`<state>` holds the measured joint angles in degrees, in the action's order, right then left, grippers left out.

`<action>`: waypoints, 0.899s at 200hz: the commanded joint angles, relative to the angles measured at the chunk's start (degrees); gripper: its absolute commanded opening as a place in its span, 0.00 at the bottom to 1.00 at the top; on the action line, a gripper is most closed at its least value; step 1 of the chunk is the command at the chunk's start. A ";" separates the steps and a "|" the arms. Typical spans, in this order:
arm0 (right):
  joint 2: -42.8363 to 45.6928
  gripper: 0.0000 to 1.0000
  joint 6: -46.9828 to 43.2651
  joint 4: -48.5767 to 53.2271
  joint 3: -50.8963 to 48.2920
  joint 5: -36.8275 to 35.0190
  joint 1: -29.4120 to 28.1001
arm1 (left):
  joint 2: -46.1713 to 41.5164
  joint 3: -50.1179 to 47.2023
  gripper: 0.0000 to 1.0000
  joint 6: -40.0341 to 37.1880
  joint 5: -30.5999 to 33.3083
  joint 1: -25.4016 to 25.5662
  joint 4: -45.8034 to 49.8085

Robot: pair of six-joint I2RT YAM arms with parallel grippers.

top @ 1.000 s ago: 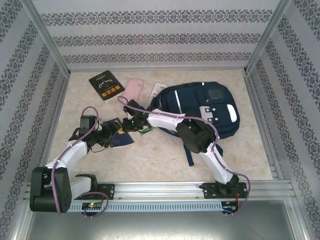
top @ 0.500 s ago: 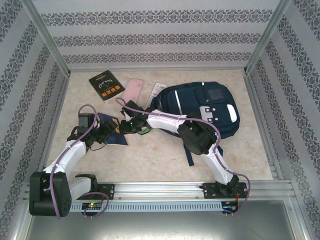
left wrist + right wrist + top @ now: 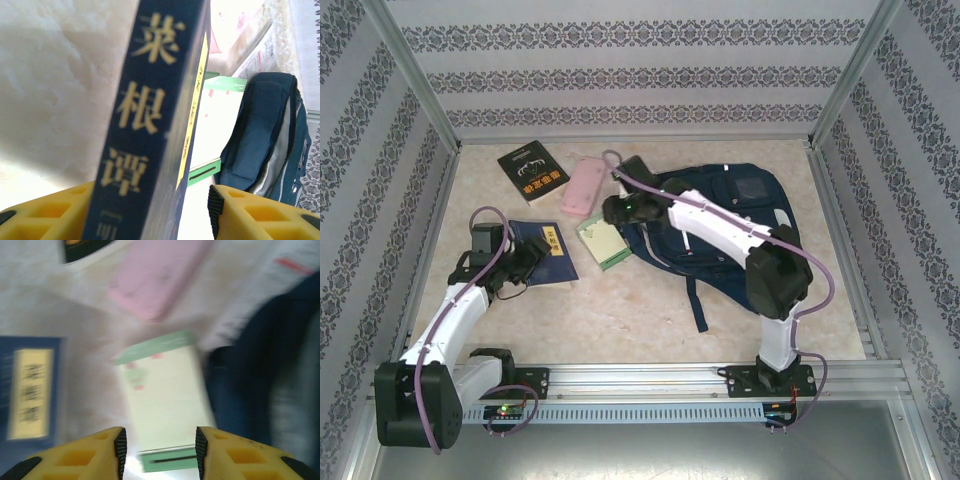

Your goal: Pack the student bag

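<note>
The left claw (image 3: 149, 192) is sitting at the left side of the table (image 3: 650, 320). Its yellow fingers (image 3: 260, 215) are standing apart, and a blue book (image 3: 548, 252) is poking in between them. The book's spine with gold letters is facing the left wrist camera. One finger is looking like it is touching the book, and a small gap is showing at the other finger, but the claw is holding it.

A black book (image 3: 532, 172) is lying near the far left corner of the table. A pink case (image 3: 582, 186) is lying just beside it, close to the far edge.

A pale notebook with green edges (image 3: 602, 243) is lying near the middle of the table, between the blue book and the student bag (image 3: 745, 190), just beside the bag's left side.

The right claw (image 3: 160, 440) is hanging over this notebook. Its fingers are spread open and are holding nothing. The right wrist picture is blurry.

The student bag is lying on the right half of the table, toward the far edge. The right arm is reaching across it. A dark strap (image 3: 698, 300) is pointing from the bag toward the near edge. In the left wrist view its top is looking open, with grey cloth showing inside.
</note>
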<state>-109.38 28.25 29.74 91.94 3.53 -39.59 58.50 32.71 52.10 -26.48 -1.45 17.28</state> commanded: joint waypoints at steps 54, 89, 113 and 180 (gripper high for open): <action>-1.79 0.49 -3.91 5.48 -3.70 -3.57 6.65 | -0.65 3.96 0.19 -2.29 0.13 0.66 3.70; -2.89 0.49 -2.70 4.61 -3.23 -2.17 5.69 | 3.01 0.78 0.30 -3.45 0.56 0.64 2.82; -3.20 0.49 -2.47 4.67 -2.45 -1.30 5.09 | 6.21 -1.81 0.58 -3.13 1.71 0.62 1.18; -3.64 0.51 -1.88 4.10 -1.42 -0.04 3.94 | 8.31 -0.58 0.64 -5.44 5.32 0.66 6.43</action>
<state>-112.03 25.54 34.04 89.12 2.44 -35.05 66.94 30.76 48.56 -22.98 -1.45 21.34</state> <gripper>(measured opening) 0.506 0.661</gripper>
